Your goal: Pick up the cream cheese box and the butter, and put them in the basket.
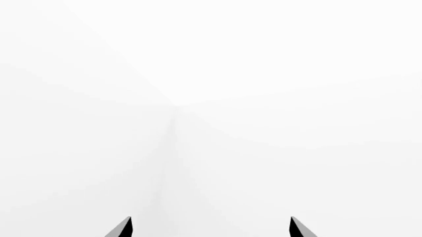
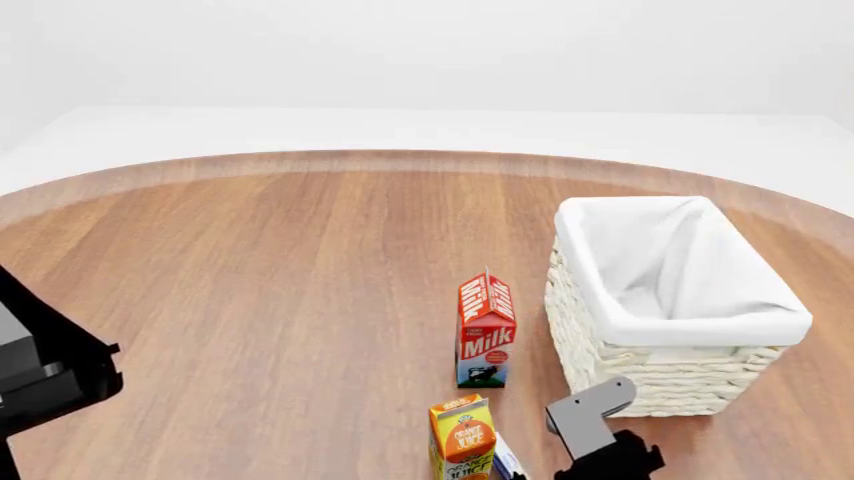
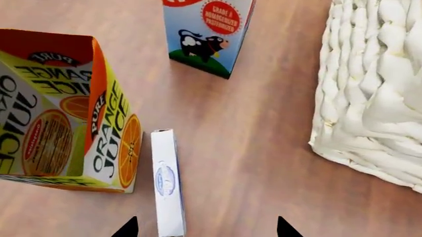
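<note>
The cream cheese box (image 3: 166,182) is a thin white box with a blue oval. It stands on its edge on the wood, right beside the orange juice carton (image 3: 66,108). In the head view only a sliver of the cream cheese box (image 2: 507,462) shows. My right gripper (image 3: 206,228) is open above it, and the box sits between the fingertips, closer to one. The white wicker basket (image 2: 667,372) with its cloth liner stands to the right, and its woven wall (image 3: 376,98) is close by. My left gripper (image 1: 211,228) is open and faces blank white. The butter is out of view.
A red milk carton (image 2: 486,330) stands just left of the basket, and the orange juice carton (image 2: 462,437) is in front of it. My right arm (image 2: 603,445) hangs low by the basket's front corner. My left arm (image 2: 47,370) is at the far left edge of the round wooden table (image 2: 267,280).
</note>
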Controlling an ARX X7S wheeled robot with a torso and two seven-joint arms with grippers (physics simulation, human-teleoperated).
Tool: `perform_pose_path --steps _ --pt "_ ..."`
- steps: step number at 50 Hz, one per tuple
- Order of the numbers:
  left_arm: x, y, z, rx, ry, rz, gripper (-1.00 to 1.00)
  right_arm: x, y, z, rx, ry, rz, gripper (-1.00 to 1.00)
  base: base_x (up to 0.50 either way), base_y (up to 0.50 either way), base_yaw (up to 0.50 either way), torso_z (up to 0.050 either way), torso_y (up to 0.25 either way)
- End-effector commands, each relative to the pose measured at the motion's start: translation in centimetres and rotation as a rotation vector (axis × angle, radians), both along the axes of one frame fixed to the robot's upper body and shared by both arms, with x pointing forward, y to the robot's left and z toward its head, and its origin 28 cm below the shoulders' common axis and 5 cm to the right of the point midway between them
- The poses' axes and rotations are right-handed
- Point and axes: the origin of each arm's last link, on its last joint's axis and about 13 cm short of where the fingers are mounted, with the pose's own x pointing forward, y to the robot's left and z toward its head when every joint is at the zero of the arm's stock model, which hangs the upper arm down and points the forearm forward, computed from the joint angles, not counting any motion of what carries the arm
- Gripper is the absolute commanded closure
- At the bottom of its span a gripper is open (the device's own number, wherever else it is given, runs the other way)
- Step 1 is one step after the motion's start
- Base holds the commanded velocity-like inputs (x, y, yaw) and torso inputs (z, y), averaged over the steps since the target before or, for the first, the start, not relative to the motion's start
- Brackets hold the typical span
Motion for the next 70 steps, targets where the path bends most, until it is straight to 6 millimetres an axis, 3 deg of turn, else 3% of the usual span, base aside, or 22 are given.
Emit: perform_pose_path --steps 1,70 --pt "-0.1 0.3 0.0 0.006 0.001 0.023 -1.00 0.6 0.7 -0.4 0.029 -0.020 0.017 -1.00 0.00 0.00 0.00 0.000 0.000" --pt "0.0 0.4 -0.3 0.006 0.007 0.027 -1.00 1.1 1.5 -3.3 0.014 0.028 0.035 -1.00 0.00 0.00 0.00 0.000 0.000"
